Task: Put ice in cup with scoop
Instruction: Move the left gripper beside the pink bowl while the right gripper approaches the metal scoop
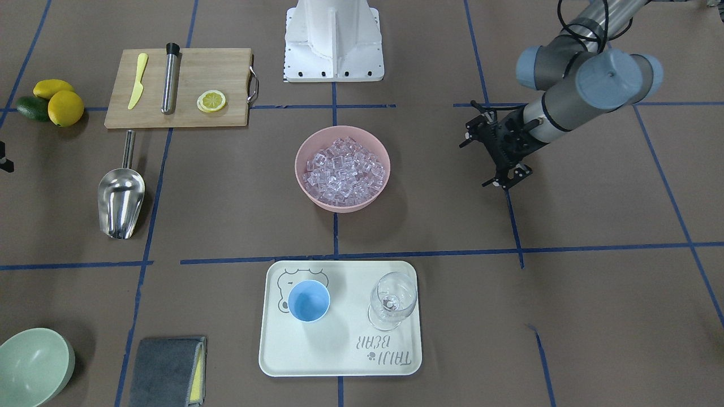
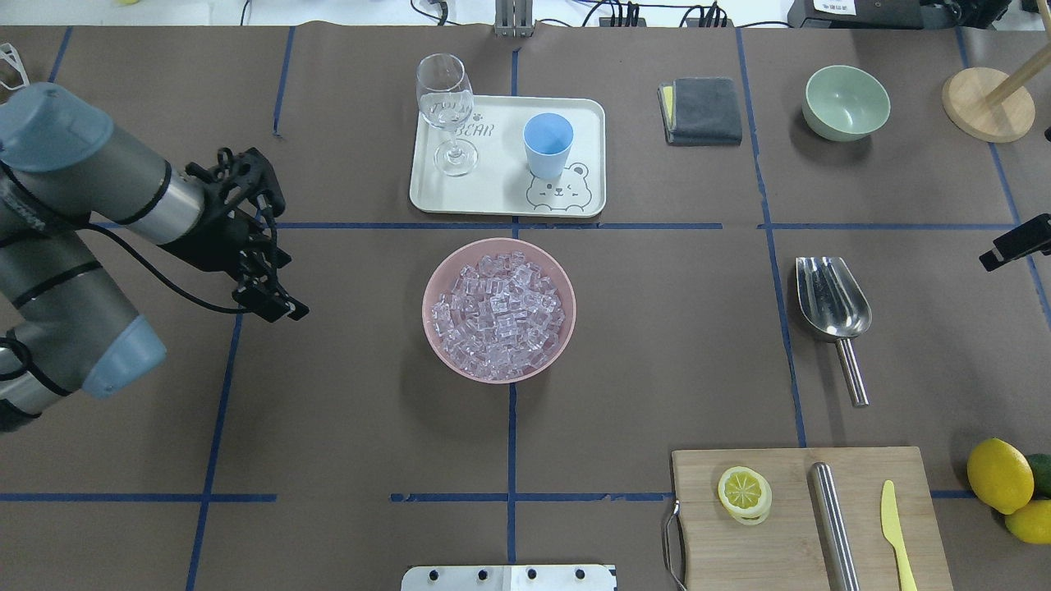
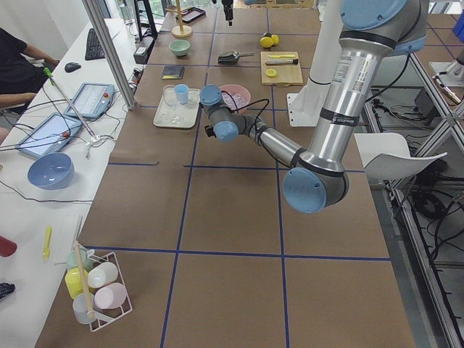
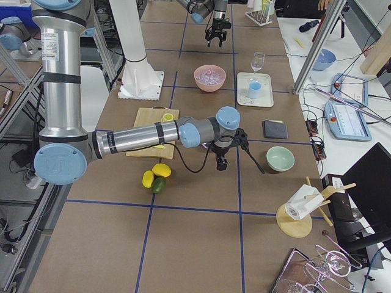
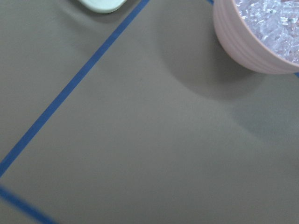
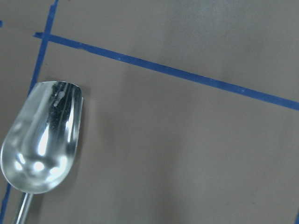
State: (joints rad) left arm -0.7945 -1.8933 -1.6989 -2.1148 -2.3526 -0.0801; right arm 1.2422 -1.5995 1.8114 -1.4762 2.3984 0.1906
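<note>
Overhead exterior view, from where I stand behind the robot: the ice is heaped in a pink bowl at the middle of the surface, a glittering pile of clear cubes reaching close to the rim. Beyond it, on the far side, a pale tray carries the cup, upright and light blue, with a wine glass standing apart from it on the same tray.

The scoop lies flat on the surface on the robot's right side, well apart from the bowl. Its trough points toward the far edge and its rod handle points back toward the robot. Nothing touches it. The right wrist camera looks down on the trough, which sits low in the left of that view beside a blue tape line.

The left pincer hangs over bare surface to the left of the bowl, released, its two fingers spread and gripping nothing. The right pincer shows only as a dark tip at the right edge, near the scoop but not on it; it is parted wide.

Nearer the robot, a cutting board holds a lemon slice, a steel cylinder and a yellow knife
</note>
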